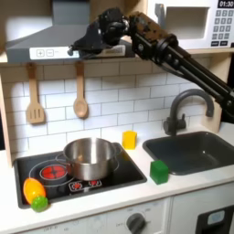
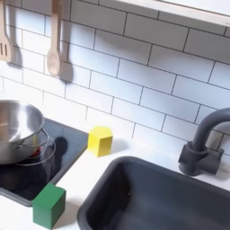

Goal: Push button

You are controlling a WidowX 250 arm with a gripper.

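A grey range hood (image 1: 41, 42) hangs over the stove in the first exterior view. Its front lip carries small buttons (image 1: 69, 53). My black gripper (image 1: 79, 45) reaches in from the first exterior view's upper right, and its tip sits near the middle of the hood's front lip, just right of the buttons on its left part. I cannot make out contact with a button. The fingers merge into a dark shape against the hood, so their state is unclear.
A steel pot (image 1: 89, 157) sits on the stove (image 1: 50, 178), with a yellow block (image 1: 130, 139) (image 2: 100, 140) and a green block (image 1: 160, 171) (image 2: 49, 205) beside it. The sink (image 1: 196, 151) and faucet (image 1: 183, 105) are at the right. A spatula (image 1: 35, 96) and spoon (image 1: 80, 96) hang on the tiles. A microwave (image 1: 196, 23) is at top right.
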